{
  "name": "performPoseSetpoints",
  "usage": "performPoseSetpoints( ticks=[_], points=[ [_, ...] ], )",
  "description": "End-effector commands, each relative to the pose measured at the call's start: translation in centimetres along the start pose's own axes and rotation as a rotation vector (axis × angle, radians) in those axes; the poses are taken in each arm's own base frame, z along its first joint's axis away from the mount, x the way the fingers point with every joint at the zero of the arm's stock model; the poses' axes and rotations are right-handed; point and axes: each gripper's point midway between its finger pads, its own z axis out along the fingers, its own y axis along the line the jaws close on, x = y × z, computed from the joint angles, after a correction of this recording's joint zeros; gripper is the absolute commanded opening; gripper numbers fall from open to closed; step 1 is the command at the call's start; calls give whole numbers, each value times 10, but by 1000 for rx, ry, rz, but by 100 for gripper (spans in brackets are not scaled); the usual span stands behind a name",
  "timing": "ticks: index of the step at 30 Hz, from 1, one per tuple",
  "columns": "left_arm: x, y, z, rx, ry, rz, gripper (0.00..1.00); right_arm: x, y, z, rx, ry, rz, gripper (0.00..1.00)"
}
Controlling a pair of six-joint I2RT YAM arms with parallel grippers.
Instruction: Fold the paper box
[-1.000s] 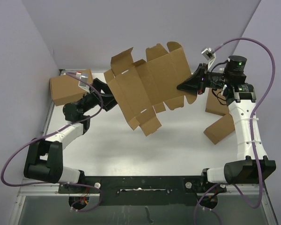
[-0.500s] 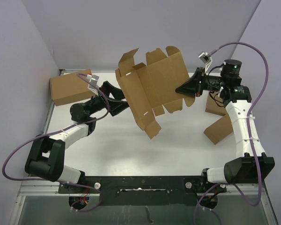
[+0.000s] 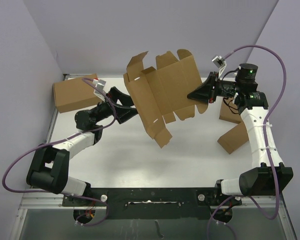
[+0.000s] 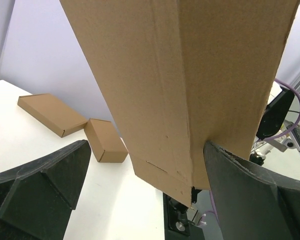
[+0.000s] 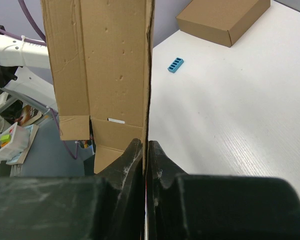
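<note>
From above, the paper box [image 3: 162, 95] is a flat brown sheet with many flaps. It is held up in the air over the back middle of the white desk [image 3: 140, 160]. The right end effector [image 3: 192, 95] is pressed together on the right edge of the sheet. The left end effector [image 3: 127, 107] is at the left side of the sheet and is spread wide. A big brown box [image 3: 72, 92] sits at the back left corner. Two small brown boxes [image 3: 235, 137] lie on the right side of the desk.

In the left wrist view, the sheet hangs down between the two black fingers [image 4: 40, 185]. The fingers are far apart and do not pinch it. One finger is right by the sheet's edge, and I cannot tell if it touches. The two small brown boxes lie on the desk behind.

In the right wrist view, the two fingers are shut tight on the thin edge of the sheet. The sheet stands straight up from them. A little blue piece [image 5: 175, 65] lies on the desk, near the big brown box.
</note>
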Motion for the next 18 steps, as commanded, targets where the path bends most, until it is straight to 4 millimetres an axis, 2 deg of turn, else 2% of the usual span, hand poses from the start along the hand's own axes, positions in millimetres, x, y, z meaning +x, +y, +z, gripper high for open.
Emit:
performPoseSetpoints(
  ticks=[1,12,18],
  points=[
    [-17,-31,4,75,-43,51,98,-4,0,2,-11,-7,-36,0],
    [-21,-50,0,93,-66,53,98,-4,-5,2,4,-9,-28,0],
    [-20,-50,2,95,-73,56,98,-3,-5,5,-2,-5,-21,0]
  ],
)
